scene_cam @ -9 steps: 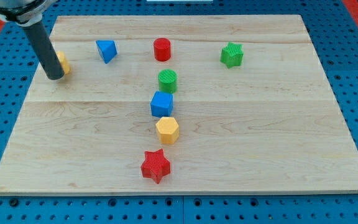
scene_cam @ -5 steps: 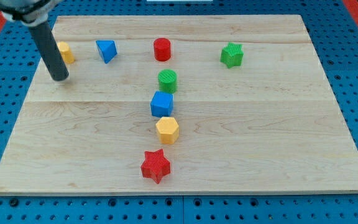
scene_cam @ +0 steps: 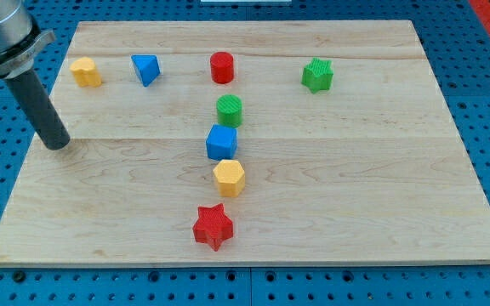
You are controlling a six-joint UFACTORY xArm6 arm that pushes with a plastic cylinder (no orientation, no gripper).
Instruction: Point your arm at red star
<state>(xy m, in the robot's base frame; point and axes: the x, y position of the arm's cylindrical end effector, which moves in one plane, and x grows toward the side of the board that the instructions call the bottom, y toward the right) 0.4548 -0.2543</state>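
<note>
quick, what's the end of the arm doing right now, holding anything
No gripper: my tip is a bare rod, holding nothing, touching no block, down on the board near the view's left edge, below the yellow block, far from the red star.

text: none legible | labels: none | numbers: none (blocks unmarked)

arm: silver-grey metal collar | rod (scene_cam: pixel 39 102): straight, dark, matte | my tip (scene_cam: pixel 56 144): blunt, rnd

My tip (scene_cam: pixel 56 144): moved from beside the yellow block (scene_cam: pixel 85 72) toward the view's bottom-left, now near the surface's (scene_cam: pixel 356 170) left edge. Yellow block: formerly partly hidden by the rod, now fully visible.
</note>
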